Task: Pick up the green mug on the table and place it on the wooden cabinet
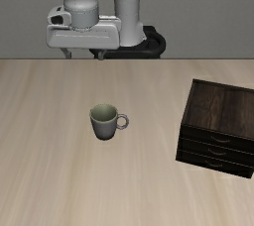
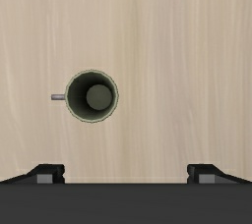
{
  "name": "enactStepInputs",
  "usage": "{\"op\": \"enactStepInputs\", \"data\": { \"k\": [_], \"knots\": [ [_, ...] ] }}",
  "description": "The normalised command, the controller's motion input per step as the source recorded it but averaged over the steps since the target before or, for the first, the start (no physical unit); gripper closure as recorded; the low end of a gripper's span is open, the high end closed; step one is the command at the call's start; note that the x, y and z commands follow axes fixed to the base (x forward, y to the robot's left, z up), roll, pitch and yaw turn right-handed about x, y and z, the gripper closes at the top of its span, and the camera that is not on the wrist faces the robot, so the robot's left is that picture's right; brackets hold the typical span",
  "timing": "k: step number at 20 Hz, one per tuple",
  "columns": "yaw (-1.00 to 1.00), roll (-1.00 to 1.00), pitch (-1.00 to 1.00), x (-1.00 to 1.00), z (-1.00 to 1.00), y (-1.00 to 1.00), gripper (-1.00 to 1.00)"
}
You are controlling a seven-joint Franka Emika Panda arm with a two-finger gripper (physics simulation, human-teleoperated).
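A grey-green mug (image 1: 104,121) stands upright on the light wooden table (image 1: 60,170), its handle pointing toward the exterior view's right. In the wrist view I look straight down into the mug (image 2: 94,97), which lies ahead of my fingertips and off to one side. My gripper (image 1: 87,56) hangs high above the table, behind the mug, near the robot's base. It is open, the fingertips (image 2: 46,172) set wide apart with nothing between them (image 2: 126,174).
A dark wooden cabinet (image 1: 220,126) with drawer fronts stands on the table at the exterior view's right, its flat top bare. Bare table surrounds the mug on all sides.
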Motion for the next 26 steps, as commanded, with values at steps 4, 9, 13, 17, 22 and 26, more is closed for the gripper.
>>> {"op": "enactStepInputs", "data": {
  "k": [4, 9, 13, 17, 22, 26],
  "knots": [
    [0.0, 0.0, 0.0, 0.5, 0.0, 0.5, -1.0],
    [0.0, 0.0, 0.0, 0.0, -1.0, 0.0, -1.0],
    [0.0, 0.0, 0.0, 0.0, -1.0, 0.0, -1.0],
    [0.0, 0.0, 0.0, 0.0, -1.0, 0.0, -1.0],
    [0.0, 0.0, 0.0, 0.0, -0.6, 0.0, 1.0],
    [0.0, 0.0, 0.0, 0.0, 0.0, 0.0, 1.0]
  ]
}}
